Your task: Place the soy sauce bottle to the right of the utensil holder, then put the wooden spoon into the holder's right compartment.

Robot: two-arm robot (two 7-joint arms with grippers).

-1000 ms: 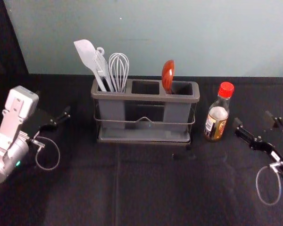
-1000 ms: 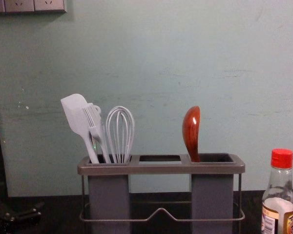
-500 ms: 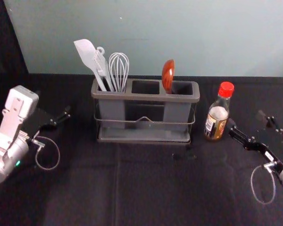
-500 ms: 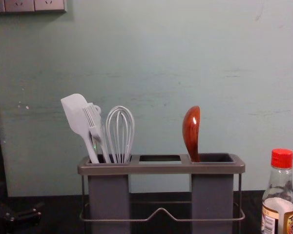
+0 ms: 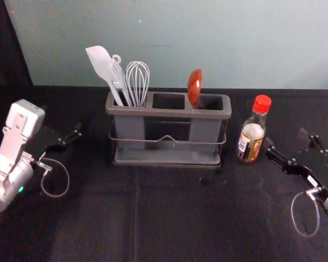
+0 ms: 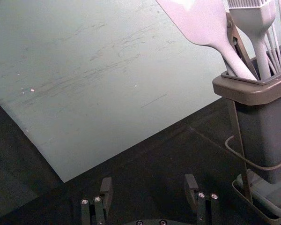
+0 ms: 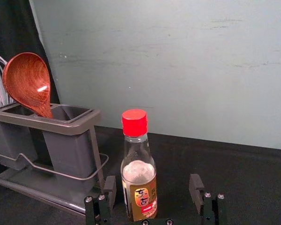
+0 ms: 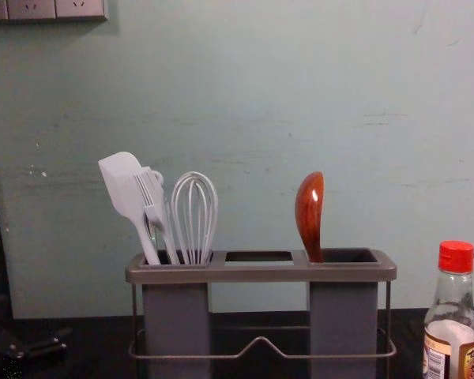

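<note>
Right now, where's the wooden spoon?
In the head view, the wooden spoon stands in the right compartment of the utensil holder, between the whisk and the soy sauce bottle.

Nothing actually readable tbh, just soy sauce bottle (image 7: 138,171) label (image 7: 143,198) with vertical characters plus barcode (image 8: 436,364), too small to make out.

Lab-like tabletop setup, creased black cloth (image 5: 98,229), scuffed pale wall (image 8: 237,103), wall sockets (image 8: 79,8), robot arms (image 5: 8,183) either side
</note>
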